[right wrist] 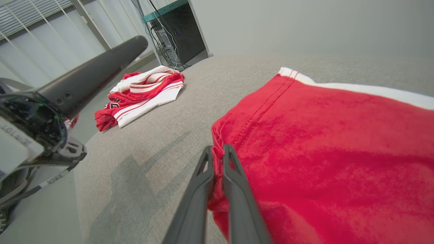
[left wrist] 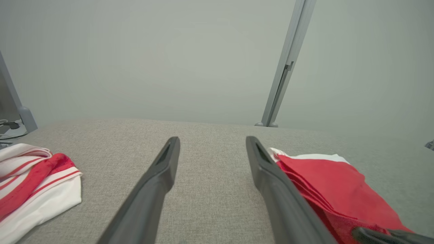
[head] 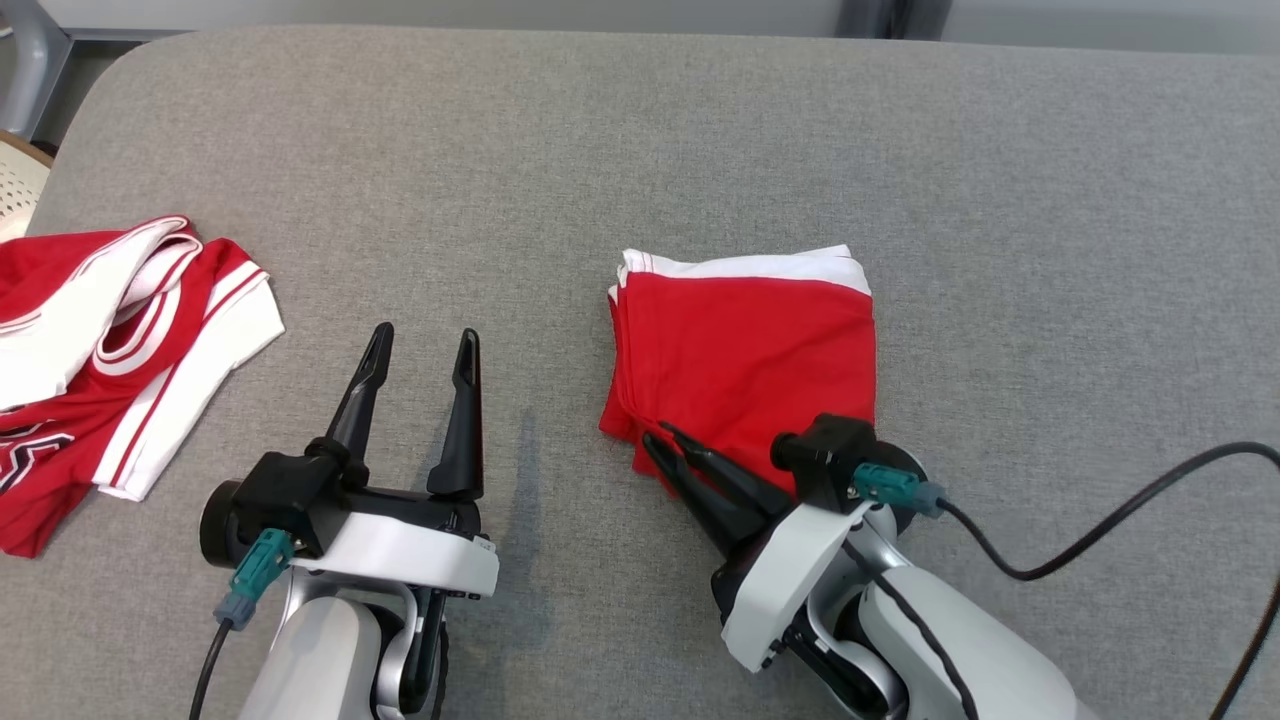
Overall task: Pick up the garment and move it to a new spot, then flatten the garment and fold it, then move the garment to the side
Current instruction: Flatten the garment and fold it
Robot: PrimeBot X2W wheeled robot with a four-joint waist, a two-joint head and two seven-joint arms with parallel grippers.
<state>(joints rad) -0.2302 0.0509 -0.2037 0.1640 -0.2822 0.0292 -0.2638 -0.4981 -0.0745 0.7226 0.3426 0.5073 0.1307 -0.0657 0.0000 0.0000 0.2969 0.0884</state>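
Observation:
A folded red garment [head: 745, 345] with a white band along its far edge lies on the grey table [head: 640, 150], right of centre. My right gripper [head: 660, 440] is shut on the garment's near left corner [right wrist: 217, 157]; red cloth is pinched between its fingers. The same garment [left wrist: 335, 183] lies to the right in the left wrist view. My left gripper [head: 422, 345] hovers open to the left of the garment, holding nothing, its fingers [left wrist: 162, 169] spread over bare cloth surface.
A second red and white jersey [head: 110, 340] lies crumpled at the table's left edge, also seen as a jersey [right wrist: 142, 95] in the right wrist view. A black cable [head: 1100, 530] trails from my right wrist. A cream basket [head: 20, 180] stands beyond the left edge.

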